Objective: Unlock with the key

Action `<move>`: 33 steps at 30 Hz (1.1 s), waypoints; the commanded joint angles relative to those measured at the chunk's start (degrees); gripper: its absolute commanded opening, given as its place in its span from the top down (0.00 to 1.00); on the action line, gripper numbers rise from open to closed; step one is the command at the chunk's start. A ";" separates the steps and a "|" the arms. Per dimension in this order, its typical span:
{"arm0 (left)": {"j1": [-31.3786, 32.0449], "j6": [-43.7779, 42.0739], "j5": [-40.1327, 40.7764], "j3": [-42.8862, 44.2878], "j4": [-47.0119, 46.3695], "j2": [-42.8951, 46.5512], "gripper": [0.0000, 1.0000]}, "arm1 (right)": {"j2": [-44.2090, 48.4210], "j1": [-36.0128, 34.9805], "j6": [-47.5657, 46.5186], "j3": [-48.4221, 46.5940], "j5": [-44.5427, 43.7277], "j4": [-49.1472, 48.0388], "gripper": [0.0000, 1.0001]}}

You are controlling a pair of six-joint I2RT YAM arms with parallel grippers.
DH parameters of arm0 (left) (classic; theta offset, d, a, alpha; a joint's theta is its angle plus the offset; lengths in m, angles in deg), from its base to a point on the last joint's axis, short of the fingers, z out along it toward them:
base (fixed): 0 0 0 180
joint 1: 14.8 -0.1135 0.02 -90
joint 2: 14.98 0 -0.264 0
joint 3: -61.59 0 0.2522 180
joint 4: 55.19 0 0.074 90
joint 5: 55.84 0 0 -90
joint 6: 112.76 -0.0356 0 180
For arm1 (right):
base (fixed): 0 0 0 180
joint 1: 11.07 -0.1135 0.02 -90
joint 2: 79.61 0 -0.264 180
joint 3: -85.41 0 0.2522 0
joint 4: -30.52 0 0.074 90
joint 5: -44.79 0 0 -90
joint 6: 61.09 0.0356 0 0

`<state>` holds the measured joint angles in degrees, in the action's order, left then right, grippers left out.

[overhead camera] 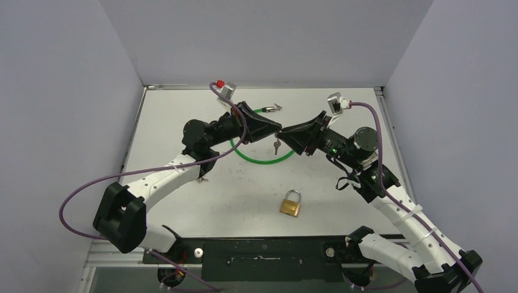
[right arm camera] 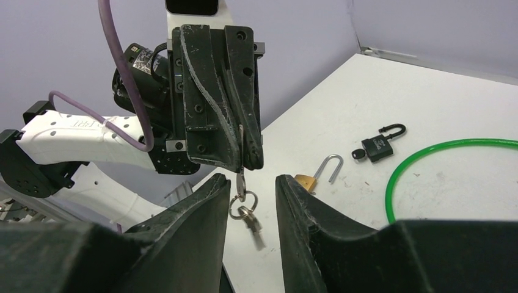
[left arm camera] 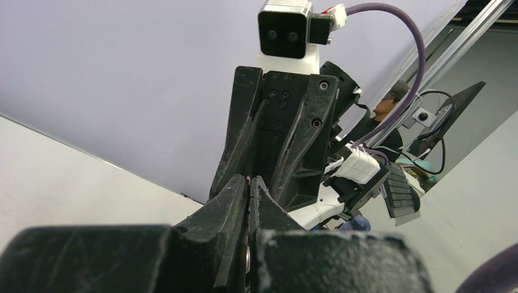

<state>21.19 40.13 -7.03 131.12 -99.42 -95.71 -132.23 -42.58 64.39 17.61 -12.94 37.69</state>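
Observation:
My left gripper point(overhead camera: 274, 130) is shut on a key and holds it up in the air; in the right wrist view its fingers point(right arm camera: 243, 143) pinch the key's blade. A ring and a second key point(right arm camera: 247, 213) dangle below, also visible in the top view point(overhead camera: 277, 146). My right gripper point(overhead camera: 287, 138) is open, tip to tip with the left one. Its fingers point(right arm camera: 207, 201) stand on either side of the dangling key without touching it. The brass padlock point(overhead camera: 291, 203) lies on the table nearer the bases, its shackle point(right arm camera: 330, 167) closed.
A green cable loop point(overhead camera: 262, 157) lies on the table under the grippers, its metal end point(overhead camera: 273, 108) towards the back. A small black padlock point(right arm camera: 379, 146) with its shackle open lies beside the cable. Grey walls enclose the table on three sides.

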 commanded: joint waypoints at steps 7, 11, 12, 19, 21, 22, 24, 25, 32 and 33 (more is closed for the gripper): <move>0.39 3.83 0.58 2.67 -8.44 -1.43 1.00 | -1.40 0.39 1.90 0.86 2.95 -6.91 0.86; 0.49 4.07 0.63 2.61 -9.00 -1.62 1.00 | -2.28 0.72 3.27 1.50 3.92 -9.30 0.93; 0.49 4.13 0.73 2.72 -9.19 -1.61 1.00 | -2.49 0.86 3.68 1.68 4.34 -9.91 0.96; 0.28 4.30 3.03 2.75 -9.33 -1.02 0.75 | -1.67 1.64 4.64 3.17 5.10 -11.26 1.00; -0.36 3.39 5.30 1.90 -7.79 0.03 0.47 | -0.46 2.44 4.54 4.47 4.45 -11.84 1.00; -0.97 2.82 6.89 1.07 -6.74 0.91 0.37 | 0.15 2.95 4.64 4.99 4.31 -12.06 1.00; -2.71 1.79 11.45 -0.96 -4.23 3.70 0.20 | 0.85 3.90 5.00 5.86 4.59 -12.41 1.00; -3.71 1.19 13.29 -2.03 -3.03 5.04 0.16 | 1.22 4.31 5.31 6.20 4.89 -12.57 1.00; -6.30 -12.72 23.38 -0.82 24.40 11.60 0.11 | 3.26 6.79 6.05 8.02 4.87 -12.26 1.00; -6.24 -15.21 25.81 -0.11 31.71 12.08 0.10 | 3.64 7.11 5.93 8.21 4.24 -11.58 1.00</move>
<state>14.79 36.20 10.00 127.56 -89.39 -86.55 -130.76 -36.63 70.12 25.34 -8.33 29.30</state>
